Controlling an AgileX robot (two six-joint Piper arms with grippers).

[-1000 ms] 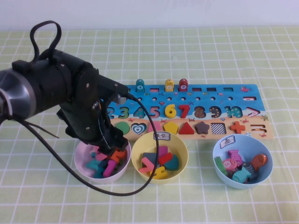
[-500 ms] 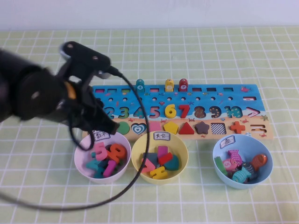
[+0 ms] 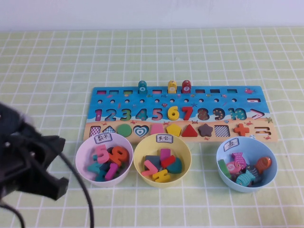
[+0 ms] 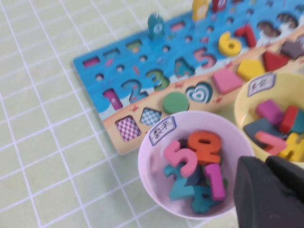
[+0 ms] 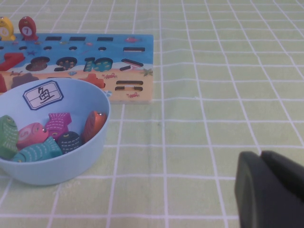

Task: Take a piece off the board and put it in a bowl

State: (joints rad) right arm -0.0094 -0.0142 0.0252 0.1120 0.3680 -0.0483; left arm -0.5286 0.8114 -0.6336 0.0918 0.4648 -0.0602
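— Where is the pink 5 [image 3: 101, 153] at this moment?

— It lies inside the lilac bowl [image 3: 80, 160], at about 10 o'clock of the inside, on top of other numerals. An orange numeral [image 3: 118, 154] touches it at its 3 o'clock side. The bowl stands just beside the board [image 3: 213, 97], at 6 o'clock from the board's left end.

— And the left gripper [image 4: 265, 166]?

— In the high view the left arm [image 3: 28, 166] is a dark, blurred shape at about 8 o'clock from the lilac bowl, apart from it. The left wrist view shows the fingers near the bowl's rim and beside the yellow bowl [image 3: 138, 156]. The jaws stand together with only a thin line between them. They hold nothing and touch neither the 5 nor the bowl.

— Can you see the right gripper [image 5: 262, 164]?

— Only in its own wrist view; the high view does not show it. It is low over the checked cloth [image 5: 213, 118], near the blue bowl [image 5: 71, 171] and the board's end. Its jaws are also pressed together, with nothing in them.

— What is in the blue bowl?

— Small painted fish [image 5: 35, 151]. The yellow bowl, between the other two bowls, holds coloured shape pieces.
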